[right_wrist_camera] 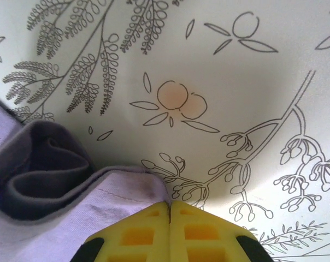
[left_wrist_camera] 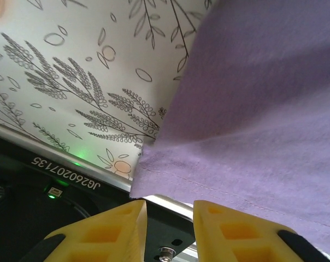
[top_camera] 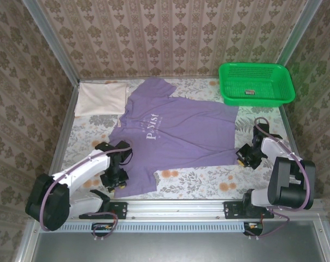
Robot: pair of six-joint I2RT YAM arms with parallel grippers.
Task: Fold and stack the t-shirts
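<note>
The purple t-shirt (top_camera: 176, 131) lies spread flat across the middle of the table, its white lettering facing up. A cream t-shirt (top_camera: 101, 98) lies folded at the back left corner. My left gripper (top_camera: 116, 184) is at the purple shirt's near sleeve corner. In the left wrist view its yellow fingers (left_wrist_camera: 170, 204) stand apart, with the sleeve corner (left_wrist_camera: 148, 183) just beyond the tips and nothing between them. My right gripper (top_camera: 241, 158) is at the near right hem corner. Its jaws (right_wrist_camera: 169, 203) are pressed together on the raised, curled corner of purple cloth (right_wrist_camera: 127, 188).
A green mesh basket (top_camera: 258, 101) stands at the back right with a small dark item (top_camera: 250, 92) inside. The floral tablecloth (top_camera: 203, 177) lies bare in front of the shirt. A metal rail (top_camera: 176, 207) runs along the near edge, and patterned walls enclose the table.
</note>
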